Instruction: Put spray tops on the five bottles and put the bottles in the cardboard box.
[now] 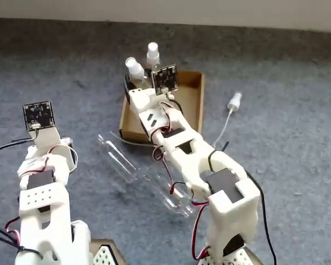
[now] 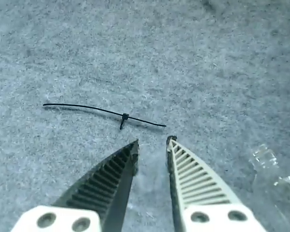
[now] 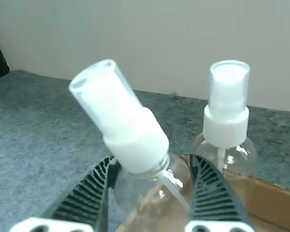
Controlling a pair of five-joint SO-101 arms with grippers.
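The right gripper (image 3: 154, 163) is clamped on a clear plastic bottle with a white spray top (image 3: 120, 123), which leans tilted between its jaws. Just beyond it a second capped clear bottle (image 3: 227, 121) stands upright, apparently inside the brown cardboard box (image 3: 275, 198). The left gripper (image 2: 153, 141) hangs narrowly parted and holds nothing. A thin black cable tie (image 2: 123, 116) lies on the grey carpet (image 2: 207, 58) just ahead of its tips, and an uncapped clear bottle (image 2: 270, 169) lies beside one finger.
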